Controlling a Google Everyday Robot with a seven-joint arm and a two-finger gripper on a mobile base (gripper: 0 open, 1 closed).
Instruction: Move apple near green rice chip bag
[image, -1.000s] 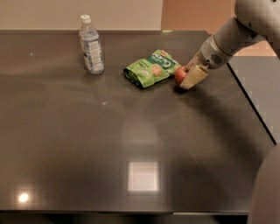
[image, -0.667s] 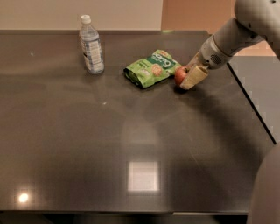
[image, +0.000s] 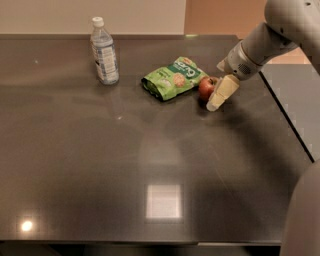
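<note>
The apple (image: 206, 87) is small, round and red. It rests on the dark table (image: 150, 160) just right of the green rice chip bag (image: 172, 78), close to its right edge or touching it. The bag lies flat, light green with white lettering and chip pictures. My gripper (image: 218, 95) reaches in from the upper right on the grey arm (image: 260, 42). Its cream-coloured tip is right against the apple's right side and down at table height.
A clear water bottle (image: 104, 51) with a white cap stands upright at the back left, apart from the bag. The table's right edge (image: 287, 125) runs diagonally just right of the gripper. Part of my own grey body (image: 302, 215) fills the lower right corner.
My gripper has opened wide, letting go of the apple. The gripper stays by the apple's right side, and the apple shows slightly more than before.
</note>
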